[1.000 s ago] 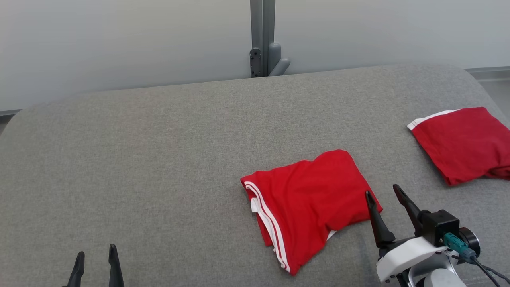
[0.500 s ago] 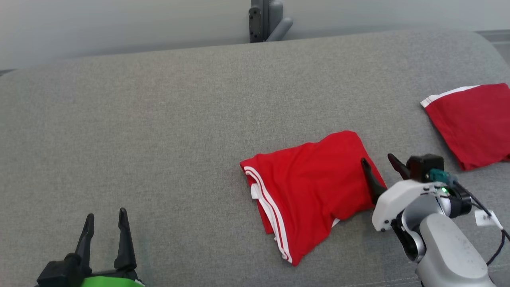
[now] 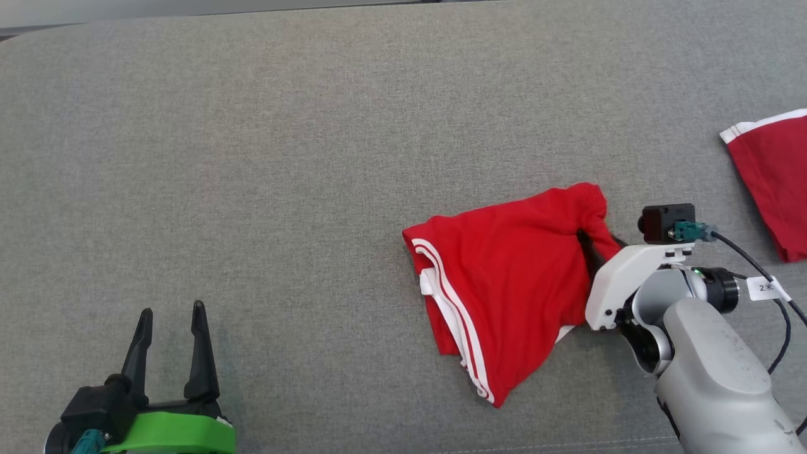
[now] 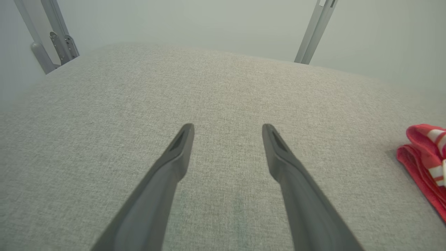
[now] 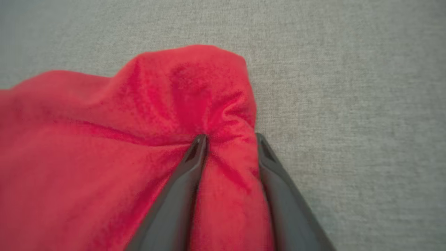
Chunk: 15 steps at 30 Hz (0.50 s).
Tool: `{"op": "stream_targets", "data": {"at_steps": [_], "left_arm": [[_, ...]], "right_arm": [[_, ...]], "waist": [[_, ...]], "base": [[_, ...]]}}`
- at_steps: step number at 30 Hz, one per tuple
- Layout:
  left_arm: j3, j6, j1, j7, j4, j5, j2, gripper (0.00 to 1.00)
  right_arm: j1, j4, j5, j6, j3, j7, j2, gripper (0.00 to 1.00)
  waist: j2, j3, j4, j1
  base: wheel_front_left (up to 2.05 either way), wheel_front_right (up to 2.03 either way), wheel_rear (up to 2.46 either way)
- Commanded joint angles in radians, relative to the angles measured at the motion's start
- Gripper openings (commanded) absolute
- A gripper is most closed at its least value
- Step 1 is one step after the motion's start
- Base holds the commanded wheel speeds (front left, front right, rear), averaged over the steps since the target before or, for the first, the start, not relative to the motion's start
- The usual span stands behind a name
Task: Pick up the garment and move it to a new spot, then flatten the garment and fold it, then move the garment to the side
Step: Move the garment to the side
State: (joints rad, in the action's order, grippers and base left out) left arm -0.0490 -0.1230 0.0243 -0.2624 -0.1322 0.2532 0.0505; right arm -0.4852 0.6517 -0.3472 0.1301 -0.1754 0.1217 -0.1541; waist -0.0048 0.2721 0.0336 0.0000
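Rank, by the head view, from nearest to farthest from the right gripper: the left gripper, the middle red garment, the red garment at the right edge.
1. Middle red garment: bunched between the right gripper's fingers.
2. Red garment at the right edge: apart, to its right.
3. Left gripper: far across, at lower left.
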Motion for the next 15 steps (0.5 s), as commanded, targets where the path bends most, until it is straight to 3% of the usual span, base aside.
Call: {"op": "stream_targets", "data": {"at_steps": [1, 8, 15], "left_arm": [[-0.005, -0.002, -0.011, -0.003, 0.005, -0.007, 0.002, 1.00], [-0.024, -0.005, 0.003, -0.003, 0.010, -0.021, 0.002, 1.00], [-0.031, -0.007, -0.010, -0.003, 0.023, -0.050, 0.002, 1.00]], "right_arm": [[0.014, 0.021, -0.020, 0.001, -0.032, 0.024, 0.021, 0.00], [-0.023, -0.029, -0.117, 0.000, -0.071, -0.027, -0.018, 0.00], [-0.081, -0.062, -0.157, 0.000, -0.015, -0.060, -0.091, 0.00]], "waist": [[0.0048, 0.002, -0.002, 0.0000], [0.0048, 0.001, -0.080, 0.0000], [0.0048, 0.024, -0.211, 0.0000]], "base": [[0.00, 0.00, 0.00], [0.00, 0.00, 0.00], [0.00, 0.00, 0.00]]}}
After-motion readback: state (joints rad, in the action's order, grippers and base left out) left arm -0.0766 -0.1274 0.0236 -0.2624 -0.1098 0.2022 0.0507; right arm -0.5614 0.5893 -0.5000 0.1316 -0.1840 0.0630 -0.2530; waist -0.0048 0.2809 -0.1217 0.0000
